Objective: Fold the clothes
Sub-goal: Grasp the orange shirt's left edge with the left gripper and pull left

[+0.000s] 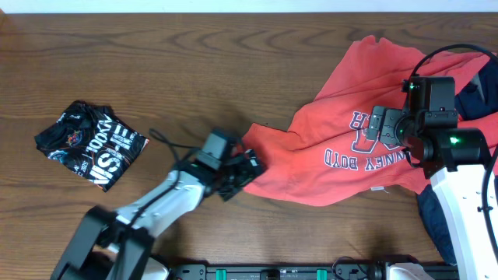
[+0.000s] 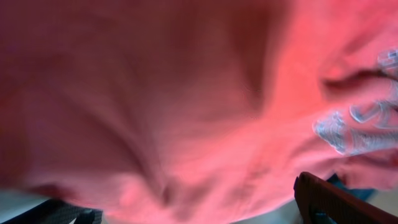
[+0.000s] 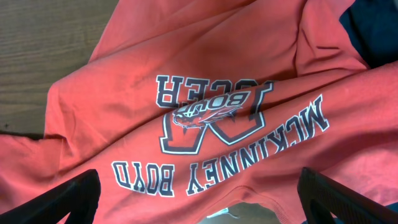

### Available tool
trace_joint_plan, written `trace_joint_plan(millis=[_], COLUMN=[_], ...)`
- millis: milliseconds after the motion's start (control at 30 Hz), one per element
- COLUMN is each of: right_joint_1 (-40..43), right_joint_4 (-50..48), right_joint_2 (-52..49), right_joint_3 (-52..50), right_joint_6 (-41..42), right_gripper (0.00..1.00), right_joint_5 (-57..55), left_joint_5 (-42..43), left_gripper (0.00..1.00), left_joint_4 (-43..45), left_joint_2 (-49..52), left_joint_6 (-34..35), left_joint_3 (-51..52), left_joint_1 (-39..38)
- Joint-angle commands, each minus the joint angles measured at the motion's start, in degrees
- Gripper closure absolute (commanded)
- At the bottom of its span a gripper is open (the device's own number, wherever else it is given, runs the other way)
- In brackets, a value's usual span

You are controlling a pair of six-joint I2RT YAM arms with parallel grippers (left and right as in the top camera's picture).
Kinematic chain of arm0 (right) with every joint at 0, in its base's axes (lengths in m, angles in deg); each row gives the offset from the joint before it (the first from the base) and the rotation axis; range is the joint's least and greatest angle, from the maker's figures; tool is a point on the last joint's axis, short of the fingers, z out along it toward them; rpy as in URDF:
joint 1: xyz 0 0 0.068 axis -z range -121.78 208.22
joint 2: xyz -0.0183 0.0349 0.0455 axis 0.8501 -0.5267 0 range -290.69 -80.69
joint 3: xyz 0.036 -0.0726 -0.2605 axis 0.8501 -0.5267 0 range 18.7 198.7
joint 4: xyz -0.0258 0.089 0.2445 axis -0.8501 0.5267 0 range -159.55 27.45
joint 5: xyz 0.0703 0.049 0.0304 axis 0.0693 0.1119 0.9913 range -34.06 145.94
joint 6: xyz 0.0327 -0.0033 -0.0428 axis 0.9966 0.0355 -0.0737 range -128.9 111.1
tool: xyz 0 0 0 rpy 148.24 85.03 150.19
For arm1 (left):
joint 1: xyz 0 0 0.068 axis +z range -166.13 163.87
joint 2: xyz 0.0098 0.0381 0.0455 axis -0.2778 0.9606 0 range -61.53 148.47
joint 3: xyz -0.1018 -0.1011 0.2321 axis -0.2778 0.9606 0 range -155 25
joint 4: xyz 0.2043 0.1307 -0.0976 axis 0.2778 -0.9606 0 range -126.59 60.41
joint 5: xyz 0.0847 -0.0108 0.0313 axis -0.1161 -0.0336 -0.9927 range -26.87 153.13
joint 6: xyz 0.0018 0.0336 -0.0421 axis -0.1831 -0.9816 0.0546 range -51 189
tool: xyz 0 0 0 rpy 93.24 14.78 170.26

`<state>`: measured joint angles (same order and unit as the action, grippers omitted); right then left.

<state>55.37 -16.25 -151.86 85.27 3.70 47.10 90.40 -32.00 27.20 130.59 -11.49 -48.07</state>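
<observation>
The coral-red T-shirt (image 1: 342,78) lies crumpled at the centre right of the table, with its navy lettering face up. My left gripper (image 1: 245,173) is at the shirt's left edge. Red fabric (image 2: 186,93) fills the left wrist view, and both fingers show far apart at the bottom corners, with cloth between them. My right gripper (image 1: 383,131) hovers open over the chest lettering (image 3: 205,112), holding nothing. A folded black garment with white lettering (image 1: 89,144) lies at the far left. A navy garment (image 1: 476,93) lies under the shirt's right side.
The wooden table (image 1: 194,62) shows around the clothes. More navy cloth (image 1: 436,218) lies beneath my right arm near the front right edge, and it also shows in the right wrist view (image 3: 373,31). Bare wood (image 3: 43,43) shows left of the shirt.
</observation>
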Motion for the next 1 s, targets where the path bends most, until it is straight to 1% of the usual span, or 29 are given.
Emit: trace_joint_plan(millis=[0,33,67,100,133,200,233,300,400,467,600,667,733,833,867,900,933,967], right_joint_1=[0.70,0.70,0.70,0.70,0.70,0.70,0.70,0.70,0.70,0.70,0.70,0.70,0.70,0.70,0.70,0.70,0.70,0.70], right_joint_4=[0.04,0.04,0.04,0.07,0.09,0.09,0.09,0.09,0.24,0.31,0.26,0.26,0.26,0.24,0.26,0.28,0.31,0.31], right_joint_2=[0.26,0.26,0.26,0.26,0.26,0.26,0.26,0.26,0.26,0.26,0.26,0.26,0.26,0.26,0.24,0.26,0.24,0.24], right_joint_3=[0.24,0.24,0.24,0.24,0.24,0.24,0.24,0.24,0.24,0.24,0.24,0.24,0.24,0.24,0.24,0.24,0.24,0.24], right_joint_6=[0.63,0.63,0.63,0.63,0.63,0.63,0.63,0.63,0.63,0.61,0.63,0.63,0.61,0.63,0.63,0.63,0.63,0.61], right_gripper=[0.01,0.01,0.01,0.01,0.01,0.01,0.01,0.01,0.01,0.01,0.01,0.01,0.01,0.01,0.01,0.01,0.01,0.01], right_joint_5=[-0.37,-0.37,-0.35,-0.37,-0.37,-0.37,-0.37,-0.37,-0.37,-0.39,-0.37,-0.37,-0.37,-0.35,-0.35,-0.33,-0.31,-0.15], left_joint_5=[-1.81,-2.03,-2.49,-3.21,-3.85,-7.80,-10.27,-13.27,-13.27,-13.29,-13.79,-14.93,-14.88,-14.80,-14.29,-13.27,-11.56,-9.18], left_gripper=[0.02,0.01,0.04,0.21,0.40,0.81,0.94,0.94,0.94,0.94,0.94,0.94,0.94,0.94,0.85,0.53,0.30,0.02], left_joint_4=[4.15,7.06,9.31,11.76,12.90,13.92,13.92,13.90,12.37,8.61,-0.33,-3.10,-3.54,-3.54,-3.54,-3.56,-3.63,-4.42], left_joint_2=[6.45,7.48,8.33,9.31,9.77,10.19,10.05,9.46,7.30,4.52,-2.40,-4.81,-5.99,-5.86,-5.62,-5.35,-5.25,-5.25], left_joint_6=[8.28,9.11,9.64,9.70,9.66,8.39,7.06,1.64,-8.11,-12.68,-20.83,-22.62,-23.45,-23.45,-23.47,-23.69,-24.26,-24.50], left_joint_3=[2.56,2.56,2.54,2.54,2.51,2.51,2.51,2.25,0.76,-0.96,-5.53,-8.13,-10.71,-14.03,-14.73,-15.26,-15.41,-15.39], left_joint_1=[-4.72,-6.05,-7.10,-8.09,-8.44,-8.46,-8.13,-6.34,-1.18,3.52,16.96,24.26,31.28,39.21,40.98,42.66,43.89,44.61])
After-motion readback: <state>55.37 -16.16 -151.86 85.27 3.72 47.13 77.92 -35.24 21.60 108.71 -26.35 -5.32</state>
